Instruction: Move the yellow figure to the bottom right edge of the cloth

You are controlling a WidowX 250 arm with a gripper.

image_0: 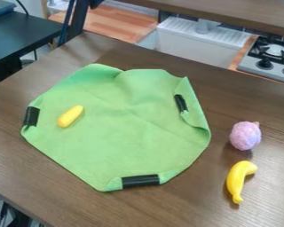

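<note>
Partly cut off: stove [248, 65]; yellow figure [70, 116] on cloth [120, 144], details unclear.

Illumination is moderate and diffuse, apparently from the right. Pale glare marks the surface [274, 186]; soft shadows adjoin the banana [235, 178] and pink ball [246, 135].

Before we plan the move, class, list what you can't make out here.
In the camera view:
- Yellow figure: fine markings too small to tell; underside hidden by its own body.
- Green cloth: surface under the right-hand fold hidden by that fold.
- Pink-purple ball: far side hidden by its near side.
- Stove: cut off by the right edge.
- Dark table: cut off by the left edge.
</note>
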